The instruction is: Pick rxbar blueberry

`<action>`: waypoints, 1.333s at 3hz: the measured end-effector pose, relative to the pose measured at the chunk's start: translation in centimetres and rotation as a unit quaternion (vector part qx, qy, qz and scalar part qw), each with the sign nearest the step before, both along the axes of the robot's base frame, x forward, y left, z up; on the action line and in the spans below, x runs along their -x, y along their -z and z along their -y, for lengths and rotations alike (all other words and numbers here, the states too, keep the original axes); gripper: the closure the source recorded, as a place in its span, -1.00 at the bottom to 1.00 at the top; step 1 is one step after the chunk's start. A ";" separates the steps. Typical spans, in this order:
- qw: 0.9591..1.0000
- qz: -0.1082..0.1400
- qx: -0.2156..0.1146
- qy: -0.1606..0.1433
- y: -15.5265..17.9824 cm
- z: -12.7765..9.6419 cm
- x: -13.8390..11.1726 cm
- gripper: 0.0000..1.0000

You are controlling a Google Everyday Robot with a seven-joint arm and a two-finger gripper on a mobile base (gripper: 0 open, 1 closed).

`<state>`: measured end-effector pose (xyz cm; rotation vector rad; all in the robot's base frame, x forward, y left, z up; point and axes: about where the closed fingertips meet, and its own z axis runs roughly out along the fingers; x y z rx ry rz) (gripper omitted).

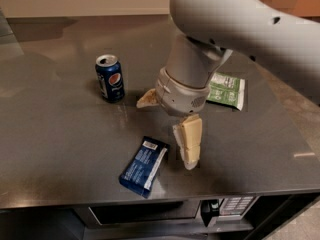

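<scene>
You had the gripper (165,134) low over the steel table (60,149), right of the Pepsi can (110,77) and nearer the front edge than it. Its fingers (191,141) stood wide apart, holding nothing. The rxbar blueberry (144,166) lay flat, forward and right of the can, just beside the lower fingertip. A green snack bag (227,89) lay well right of the can.

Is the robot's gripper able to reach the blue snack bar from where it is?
Probably yes. The gripper hangs open just right of the snack bar, with nothing lying between them. The soda can and the green bag sit farther back, out of the way.
</scene>
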<state>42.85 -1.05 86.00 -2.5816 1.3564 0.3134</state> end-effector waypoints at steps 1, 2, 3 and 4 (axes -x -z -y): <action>1.000 -0.010 0.015 -0.022 1.6 -0.7 0.6 -1.00; 0.999 -0.020 0.026 -0.042 2.7 -1.3 1.1 -1.00; 0.997 -0.025 0.034 -0.057 3.2 -1.9 1.3 -0.65; 0.996 -0.028 0.039 -0.069 3.5 -1.9 1.6 -0.19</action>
